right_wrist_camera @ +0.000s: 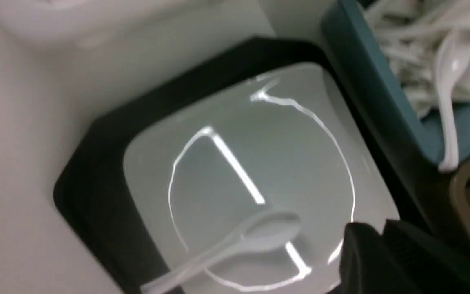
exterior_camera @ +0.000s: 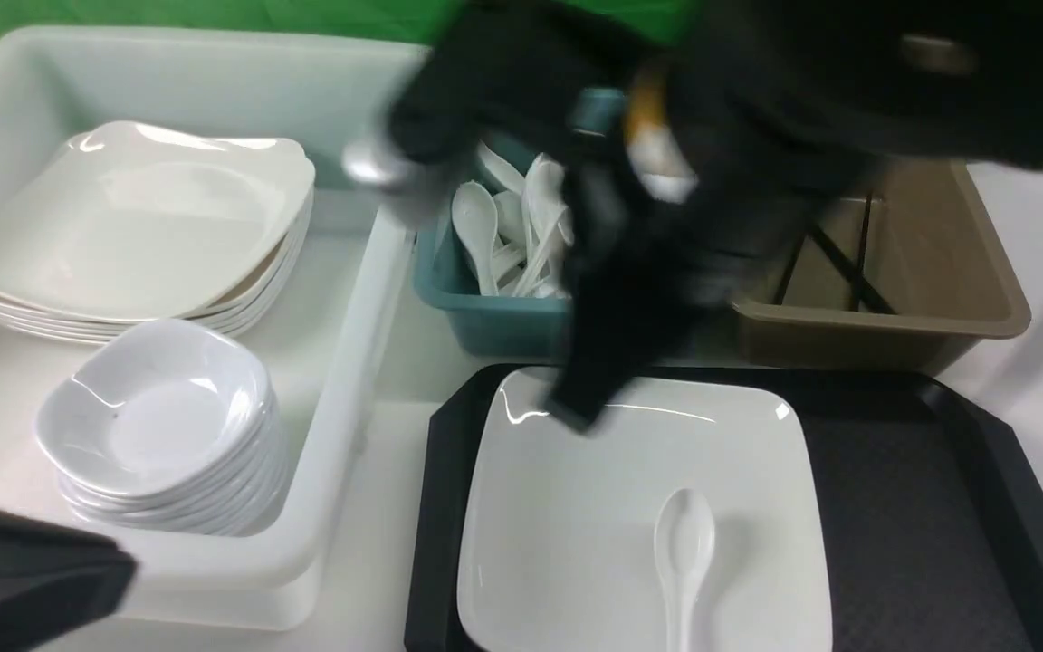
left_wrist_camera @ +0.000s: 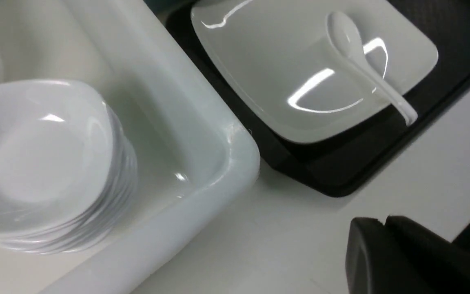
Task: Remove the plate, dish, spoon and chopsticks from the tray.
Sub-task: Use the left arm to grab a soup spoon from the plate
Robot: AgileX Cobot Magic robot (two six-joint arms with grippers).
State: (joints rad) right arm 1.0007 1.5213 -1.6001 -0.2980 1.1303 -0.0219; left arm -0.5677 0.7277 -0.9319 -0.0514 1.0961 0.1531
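The black tray (exterior_camera: 920, 507) lies at the front right with the large white plate (exterior_camera: 630, 507) on its left half. The white spoon (exterior_camera: 684, 552) lies in the plate, bowl up. My right gripper (exterior_camera: 576, 412), blurred, hangs at the plate's far edge; in the right wrist view it (right_wrist_camera: 382, 228) is nearly shut above the plate (right_wrist_camera: 280, 143). My left gripper (left_wrist_camera: 384, 220) is shut and empty over bare table beside the white bin. A dish (exterior_camera: 155, 417) with a dark speck tops a stack in that bin. Black chopsticks (exterior_camera: 834, 258) lie in the brown bin.
The white bin (exterior_camera: 349, 362) at the left also holds a stack of large plates (exterior_camera: 137, 226). A teal bin (exterior_camera: 485, 317) full of white spoons and a brown bin (exterior_camera: 983, 299) stand behind the tray. My left arm (exterior_camera: 23, 570) fills the near left corner.
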